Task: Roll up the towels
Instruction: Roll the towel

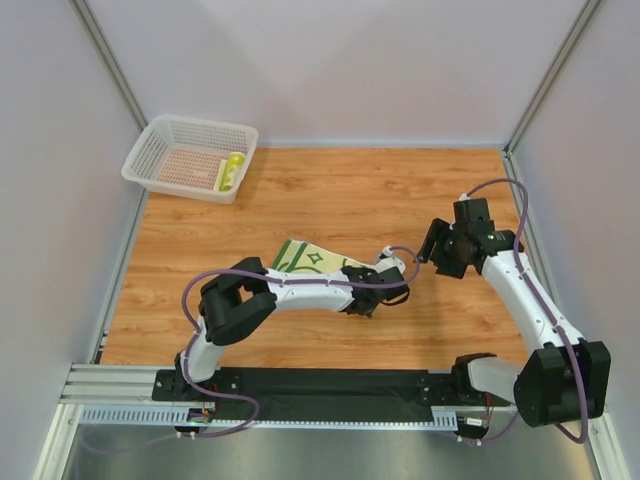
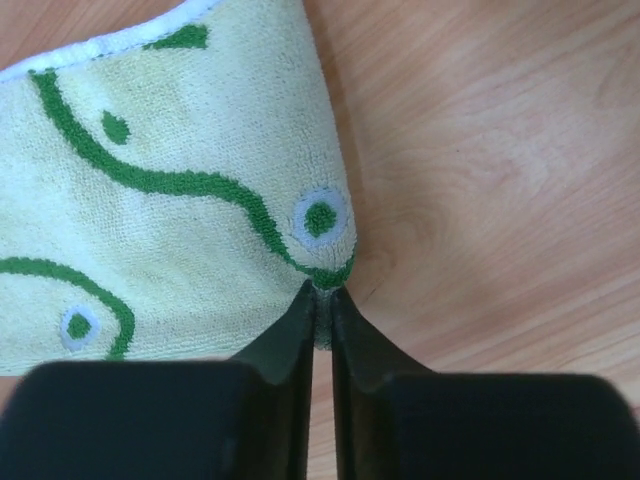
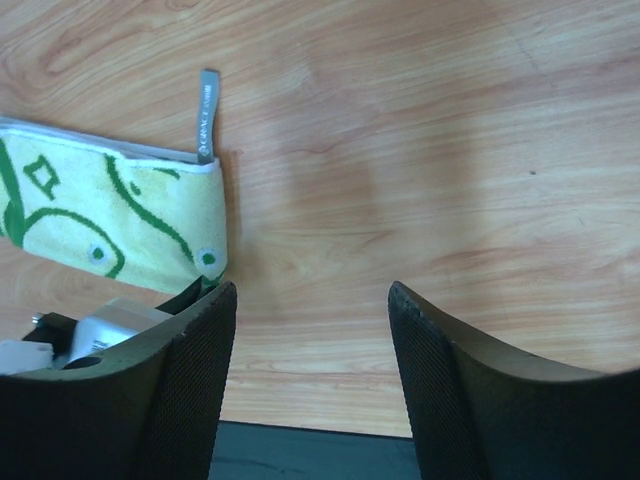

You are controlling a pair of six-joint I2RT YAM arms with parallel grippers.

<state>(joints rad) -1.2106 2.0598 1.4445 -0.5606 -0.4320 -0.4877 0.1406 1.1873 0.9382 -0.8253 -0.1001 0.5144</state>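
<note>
Towel (image 2: 180, 200) corner pinched in left jaws, arm (image 1: 300, 290) hiding part; right jaws open; basket (image 1: 180, 165) far-left, seemingly holding yellow-green roll (image 1: 231, 172).

Patterned towel (image 1: 300, 257) partly behind left arm (image 1: 310, 289)

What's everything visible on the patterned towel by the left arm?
The patterned towel is pale yellow terry cloth with green swirls, dots and a diamond. It is white-bound along one edge, with a grey label tab sticking out. It lies on the wooden table. The left gripper pinches one corner, fingers closed on the cloth; nothing else touches it.
</note>
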